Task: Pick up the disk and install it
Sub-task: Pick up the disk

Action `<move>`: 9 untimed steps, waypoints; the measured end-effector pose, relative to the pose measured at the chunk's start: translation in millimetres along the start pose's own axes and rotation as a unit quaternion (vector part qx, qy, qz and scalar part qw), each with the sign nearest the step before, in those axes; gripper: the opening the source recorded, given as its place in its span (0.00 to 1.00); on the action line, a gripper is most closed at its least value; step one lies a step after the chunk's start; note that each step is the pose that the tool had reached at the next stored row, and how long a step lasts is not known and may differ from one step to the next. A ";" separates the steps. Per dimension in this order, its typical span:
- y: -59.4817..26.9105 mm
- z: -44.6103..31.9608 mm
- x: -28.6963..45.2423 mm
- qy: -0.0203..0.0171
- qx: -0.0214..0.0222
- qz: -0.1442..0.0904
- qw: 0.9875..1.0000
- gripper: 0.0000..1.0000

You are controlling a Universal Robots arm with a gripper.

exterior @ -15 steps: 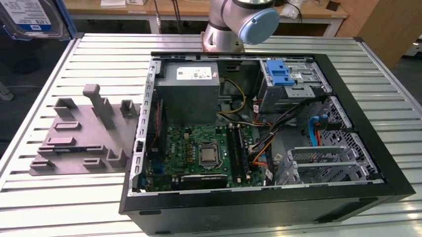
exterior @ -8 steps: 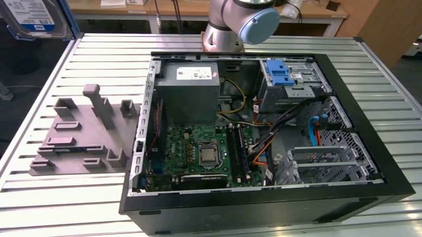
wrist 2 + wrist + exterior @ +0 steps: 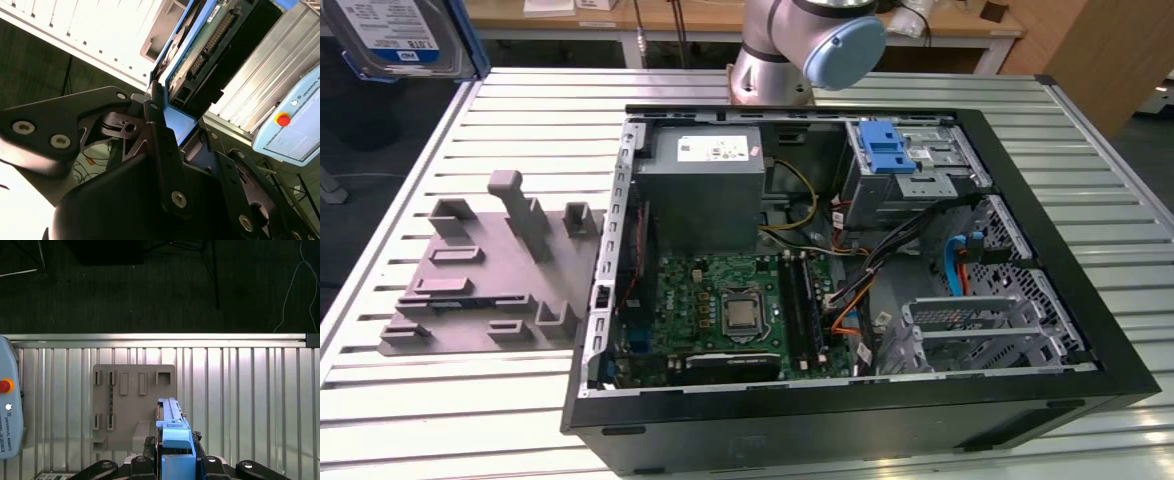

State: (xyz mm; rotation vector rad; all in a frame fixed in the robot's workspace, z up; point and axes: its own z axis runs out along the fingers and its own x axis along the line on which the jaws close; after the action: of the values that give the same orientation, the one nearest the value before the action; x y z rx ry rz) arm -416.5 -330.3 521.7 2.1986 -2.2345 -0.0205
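A robotics lab or workshop: a slatted aluminium table (image 3: 454, 400) carries an open desktop computer case (image 3: 854, 420) and a robot arm's base (image 3: 774, 70); beyond the fingers of the gripper (image 3: 175, 460) lie a grey holding fixture (image 3: 134, 405) and a teach pendant (image 3: 10, 410).

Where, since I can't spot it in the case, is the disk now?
At the exterior view's far upper left, the disk is up off the table; the second wrist view shows it clamped between the fingers.
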 end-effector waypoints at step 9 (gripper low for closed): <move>-9.8 -0.2 -0.2 0.000 0.000 0.000 1.000 0.36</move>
State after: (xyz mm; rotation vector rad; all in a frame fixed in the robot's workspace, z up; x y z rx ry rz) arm -406.7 -330.2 521.7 2.1985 -2.2345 -0.0206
